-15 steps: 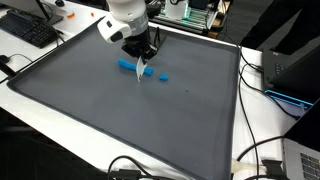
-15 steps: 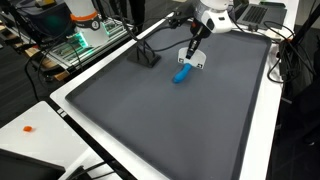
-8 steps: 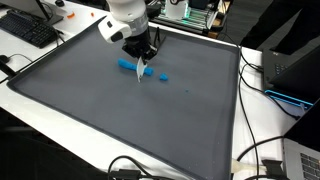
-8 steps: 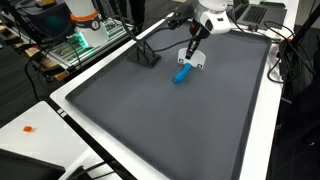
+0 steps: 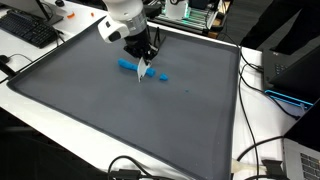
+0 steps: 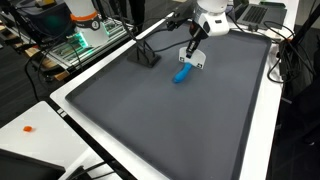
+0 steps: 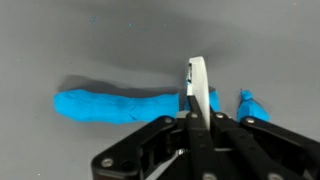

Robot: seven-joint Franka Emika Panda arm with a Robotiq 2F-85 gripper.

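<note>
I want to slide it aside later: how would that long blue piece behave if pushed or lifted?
The long blue piece looks soft and doughy, its outline lumpy, so it would likely sag or dent when lifted. Lying flat and uneven on the grey mat, it probably drags rather than rolls.

We count one long blue strip (image 7: 110, 105), one short blue segment by the blade and one small blue bit (image 7: 248, 103), so three blue pieces. There is one white blade (image 7: 198, 80), one gripper (image 7: 198, 120), one grey mat (image 5: 120, 125) and one black keyboard (image 5: 25, 30).
</note>
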